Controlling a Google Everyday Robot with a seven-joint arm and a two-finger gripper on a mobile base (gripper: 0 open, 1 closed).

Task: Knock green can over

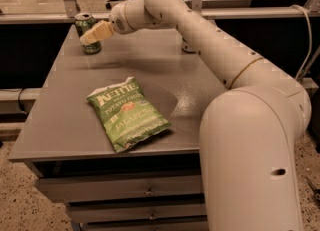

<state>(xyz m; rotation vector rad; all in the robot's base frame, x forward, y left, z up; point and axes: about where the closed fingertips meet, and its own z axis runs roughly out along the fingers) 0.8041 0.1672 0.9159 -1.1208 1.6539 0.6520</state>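
The green can (pixel 88 45) stands upright at the far left corner of the grey table (pixel 70 125). It is dark green with pale print and a silver top rim. My gripper (pixel 89 35) reaches in from the right and its pale fingertips overlap the can's upper half, right at its front side. The arm (pixel 200 30) stretches across the back of the table.
A green Kettle chip bag (pixel 128 114) lies flat in the middle front of the table. A second can (pixel 187 48) at the back is mostly hidden behind my arm. Drawers (pixel 120 190) sit under the tabletop. A rail runs behind the table.
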